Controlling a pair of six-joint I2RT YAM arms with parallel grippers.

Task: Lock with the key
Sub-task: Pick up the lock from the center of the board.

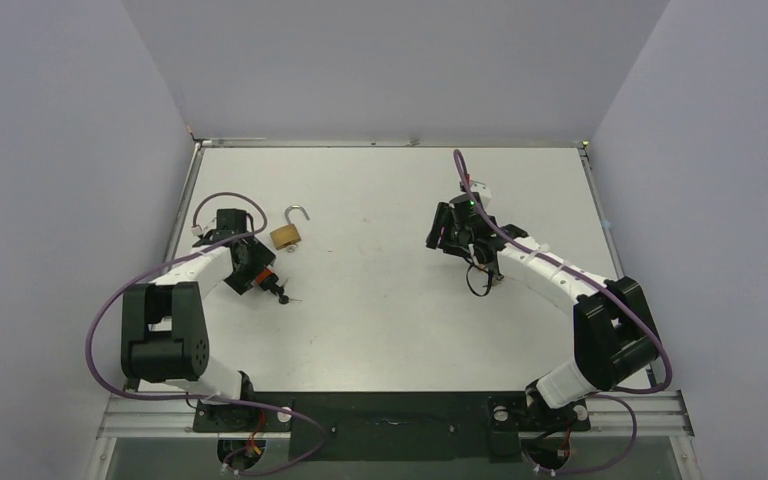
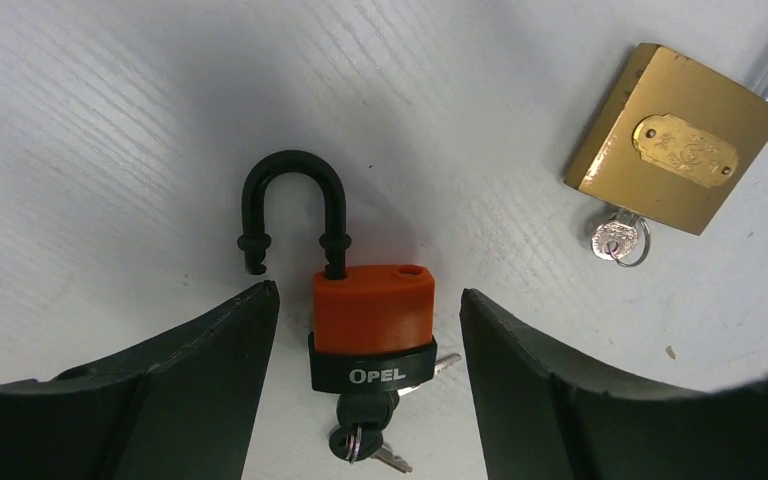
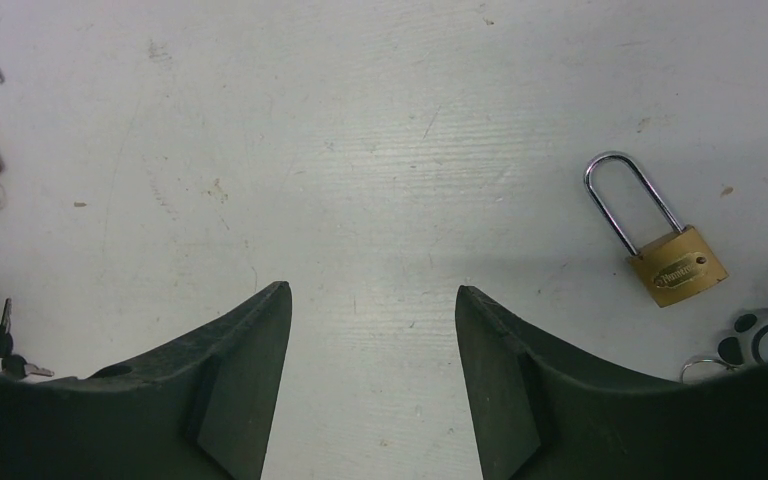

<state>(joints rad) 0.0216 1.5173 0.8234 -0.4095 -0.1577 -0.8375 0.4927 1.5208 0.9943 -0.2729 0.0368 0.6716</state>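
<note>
An orange padlock (image 2: 372, 310) with a black base band lies on the table, its black shackle (image 2: 293, 205) swung open. A black-headed key (image 2: 365, 425) sits in its keyhole, with a second key on the ring. My left gripper (image 2: 365, 300) is open, its fingers on either side of the padlock body without touching it. In the top view the left gripper (image 1: 250, 268) hangs over this lock at the table's left side. My right gripper (image 3: 372, 292) is open and empty above bare table; in the top view it (image 1: 447, 232) is right of centre.
A larger brass padlock (image 2: 674, 140) with a small key in it and an open shackle lies just beyond the orange one, also in the top view (image 1: 289, 234). A small brass padlock (image 3: 672, 262) with a long silver shackle and a black-and-white key fob (image 3: 765, 335) lie near the right gripper.
</note>
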